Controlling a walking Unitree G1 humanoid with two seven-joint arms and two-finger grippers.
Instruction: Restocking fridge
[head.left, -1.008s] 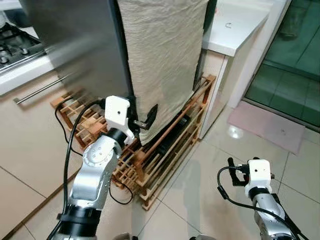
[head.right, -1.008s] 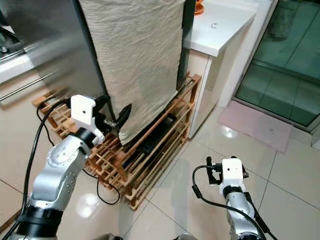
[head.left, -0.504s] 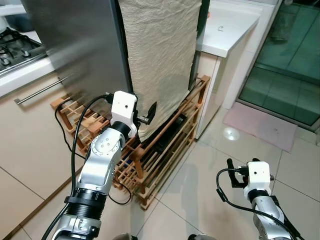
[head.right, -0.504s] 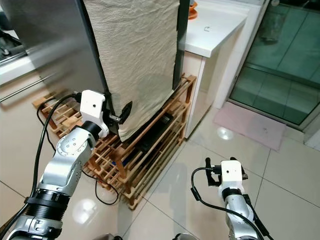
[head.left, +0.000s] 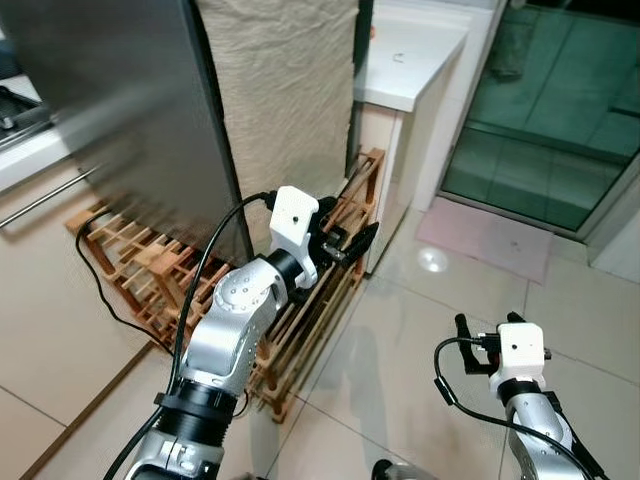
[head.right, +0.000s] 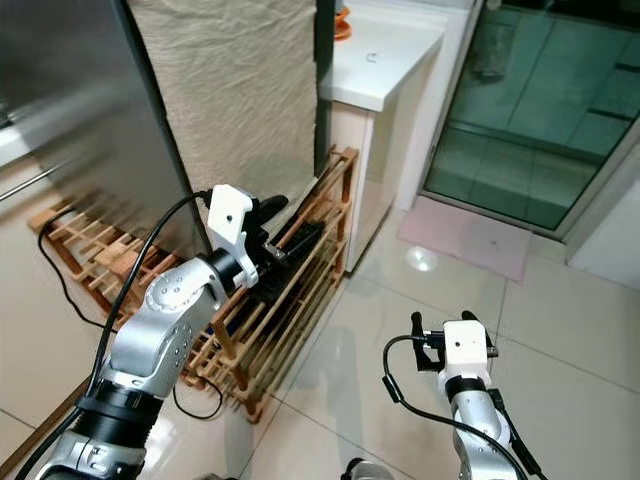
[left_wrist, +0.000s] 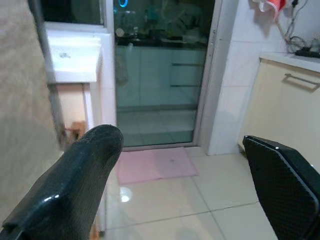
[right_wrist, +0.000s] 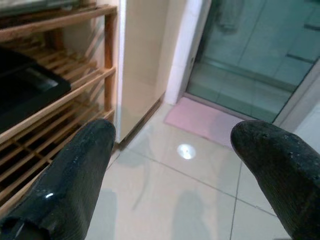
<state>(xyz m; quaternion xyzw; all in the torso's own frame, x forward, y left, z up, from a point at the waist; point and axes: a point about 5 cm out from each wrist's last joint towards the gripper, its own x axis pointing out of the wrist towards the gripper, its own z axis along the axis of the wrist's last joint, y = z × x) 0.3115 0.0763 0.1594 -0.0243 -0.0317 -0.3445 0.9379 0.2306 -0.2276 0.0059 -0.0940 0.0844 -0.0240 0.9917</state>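
- The fridge (head.left: 120, 120) fills the upper left of the frame. It is a tall stainless-steel body standing upright, with its long axis vertical.
- A beige ribbed cloth (head.left: 285, 90) hangs down the fridge's side, at upper centre.
- Below the fridge, at centre left, a low wooden slatted rack (head.left: 150, 285) sits on the tiled floor (head.left: 420, 330). It runs diagonally towards the white counter surface (head.left: 410, 60) at upper centre.
- The left pincer (head.left: 352, 244) is at mid-frame, held out in front of the rack's far end and just right of the cloth's lower edge. Its two black fingers (left_wrist: 75, 185) are spread wide apart and hold nothing.
- The right pincer (head.left: 487, 330) is at lower right, above bare floor tiles. Its fingers (right_wrist: 75, 175) are also parted wide and empty.
- A pink mat (head.left: 485, 235) lies at right, before the glass door (head.left: 545, 110).
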